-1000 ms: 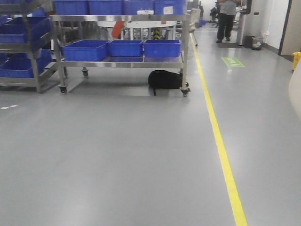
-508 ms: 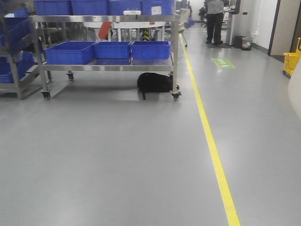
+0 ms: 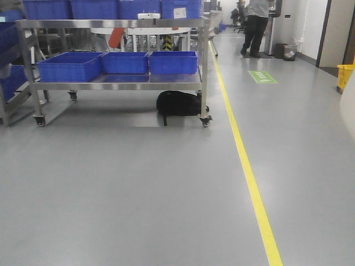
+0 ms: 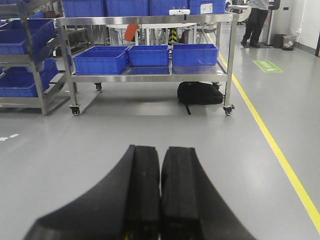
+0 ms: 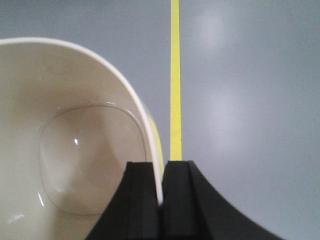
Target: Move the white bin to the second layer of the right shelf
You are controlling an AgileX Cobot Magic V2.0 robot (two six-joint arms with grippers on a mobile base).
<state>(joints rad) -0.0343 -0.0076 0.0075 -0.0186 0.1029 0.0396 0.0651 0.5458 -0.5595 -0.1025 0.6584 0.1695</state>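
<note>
The white bin [image 5: 75, 140] fills the left of the right wrist view, a glossy cream tub seen from above into its hollow. My right gripper [image 5: 161, 162] is shut on its thin rim, one finger inside and one outside. It hangs over the grey floor. A pale curved edge of the bin [image 3: 350, 111] shows at the right border of the front view. My left gripper [image 4: 161, 147] is shut with nothing in it, its black fingers pressed together above the floor. The right shelf second layer is out of view.
A wheeled steel cart [image 3: 111, 23] carrying blue crates [image 3: 69, 65] stands ahead on the left, a black bag [image 3: 178, 103] under it. A yellow floor line [image 3: 244, 160] runs forward. A person [image 3: 256, 25] stands far ahead. Another rack of blue crates [image 4: 25, 50] is at far left.
The cart and bag have slid left and lower in the front view, so the base has shifted towards them and rightward. The person far ahead has changed stance.
</note>
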